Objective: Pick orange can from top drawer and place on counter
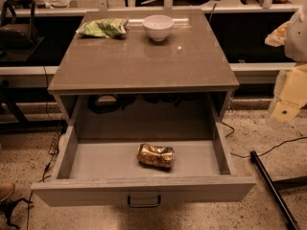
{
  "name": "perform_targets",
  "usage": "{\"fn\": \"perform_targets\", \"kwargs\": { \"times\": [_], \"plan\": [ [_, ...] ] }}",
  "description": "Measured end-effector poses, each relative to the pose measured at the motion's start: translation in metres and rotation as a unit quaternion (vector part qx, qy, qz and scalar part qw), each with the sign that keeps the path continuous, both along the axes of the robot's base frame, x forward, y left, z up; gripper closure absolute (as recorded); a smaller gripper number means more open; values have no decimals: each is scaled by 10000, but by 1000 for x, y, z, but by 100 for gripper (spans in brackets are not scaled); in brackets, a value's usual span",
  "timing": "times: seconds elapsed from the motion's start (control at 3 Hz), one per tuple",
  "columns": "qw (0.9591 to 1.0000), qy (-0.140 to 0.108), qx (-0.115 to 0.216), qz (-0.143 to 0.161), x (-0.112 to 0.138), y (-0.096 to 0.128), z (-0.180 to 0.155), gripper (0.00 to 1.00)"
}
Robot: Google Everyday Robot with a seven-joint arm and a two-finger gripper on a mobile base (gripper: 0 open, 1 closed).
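The orange can is dented, shiny orange-gold, and lies on its side near the middle of the open top drawer. The drawer is pulled fully out, with a dark pull handle on its front. The counter is the glossy grey-brown top of the cabinet, above and behind the drawer. My gripper is at the right edge of the view, a pale blurred shape well to the right of the cabinet and apart from the can.
A white bowl and a green snack bag sit at the back of the counter. A dark pole and cables lie on the speckled floor at the right. Shelving and bags stand behind the cabinet.
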State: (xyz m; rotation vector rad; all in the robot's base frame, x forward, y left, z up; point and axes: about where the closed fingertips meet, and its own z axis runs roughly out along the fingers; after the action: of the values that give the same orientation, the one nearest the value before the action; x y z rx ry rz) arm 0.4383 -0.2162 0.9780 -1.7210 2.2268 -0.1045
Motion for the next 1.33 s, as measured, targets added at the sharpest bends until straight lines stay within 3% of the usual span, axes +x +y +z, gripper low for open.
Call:
{"fn": "perform_targets", "kwargs": {
  "times": [0.33, 0.67, 1.0, 1.33],
  "plan": [
    [10000, 47, 40, -41, 1, 1, -5, 0],
    [9979, 414, 344, -351, 5, 10, -40, 0],
    [9892, 1003, 941, -508, 16, 56, -108, 0],
    [9772, 1421, 1403, -717, 31, 122, -179, 0]
  ]
}}
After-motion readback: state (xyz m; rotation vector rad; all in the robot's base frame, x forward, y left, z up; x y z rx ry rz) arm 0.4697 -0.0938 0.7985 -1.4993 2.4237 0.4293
